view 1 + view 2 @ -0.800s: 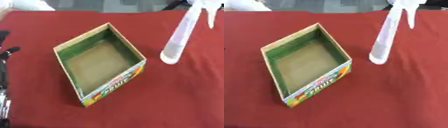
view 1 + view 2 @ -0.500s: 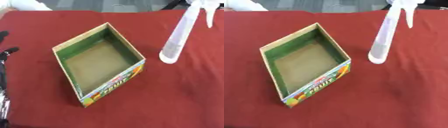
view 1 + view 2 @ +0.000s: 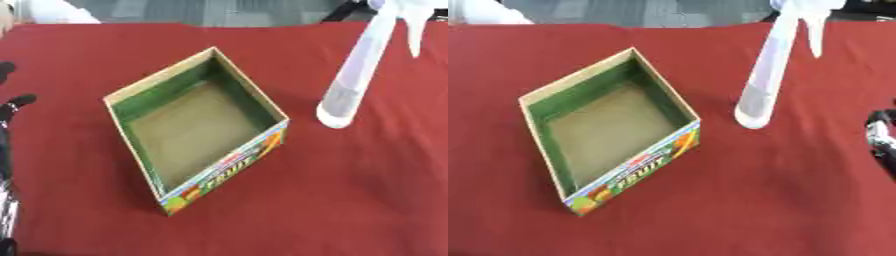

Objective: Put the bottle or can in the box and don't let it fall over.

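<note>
A tall translucent white spray bottle stands upright on the red table, just right of the box, with its trigger head at the top edge of the picture. The open cardboard box has green inner walls, a bare brown floor and a colourful FRUIT label on its near side; nothing is inside it. My left hand shows as black fingers at the left edge, well away from the box and holding nothing. A small part of my right hand shows at the right edge, to the right of the bottle and apart from it.
Red cloth covers the whole table. A white sleeve shows at the far left corner, beyond the table's back edge. Open cloth lies in front of the box and to its right.
My right hand has come into the right eye view at the right edge. Box, bottle and left hand have not moved.
</note>
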